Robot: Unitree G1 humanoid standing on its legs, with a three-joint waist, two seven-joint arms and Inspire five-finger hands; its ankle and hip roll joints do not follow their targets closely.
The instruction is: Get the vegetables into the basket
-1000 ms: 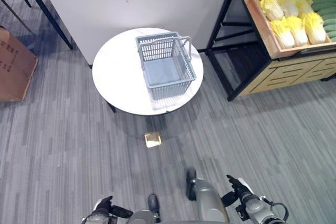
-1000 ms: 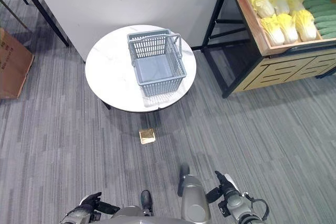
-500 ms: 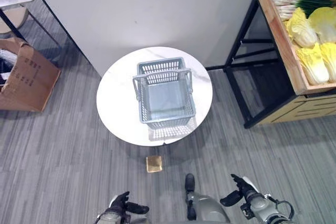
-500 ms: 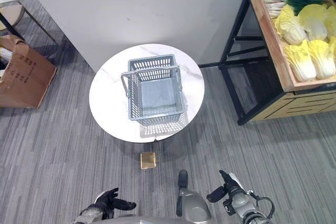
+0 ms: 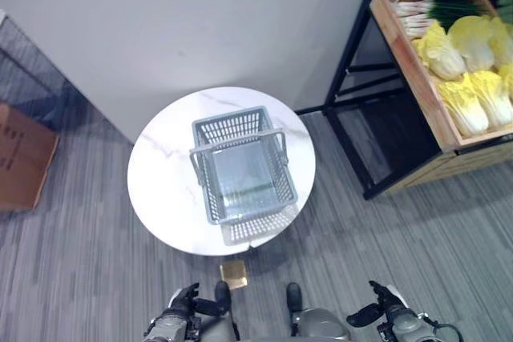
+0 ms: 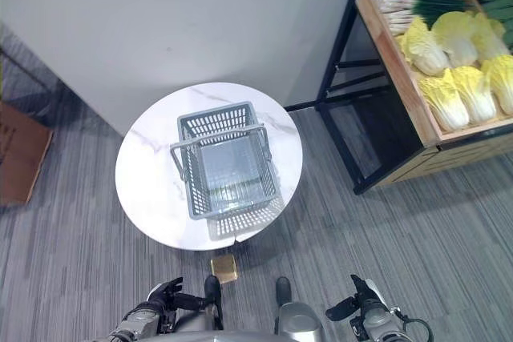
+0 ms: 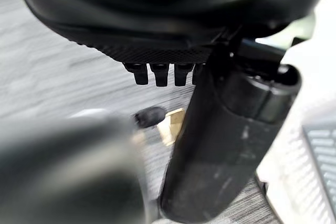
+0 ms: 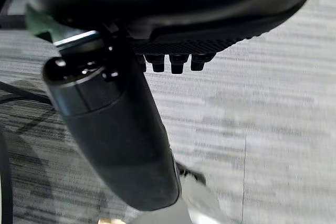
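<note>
Since the earlier frames the whole scene has shifted with the camera, while both hands hang low as before at the near edge of the head views: the left hand (image 5: pixel 178 319) and the right hand (image 5: pixel 388 316), each with relaxed, uncurled fingers and holding nothing. Just beyond them a small brass floor plate (image 5: pixel 233 274) lies on the grey carpet. Past it stands the round white table (image 5: pixel 160 182) carrying the grey basket (image 5: pixel 242 167), upright and with nothing in it. Farthest off, to the right, a wooden crate (image 5: pixel 405 54) on a black-framed shelf holds the vegetables: yellow cabbages (image 5: pixel 467 94) and green onions (image 5: pixel 437 2) behind them.
</note>
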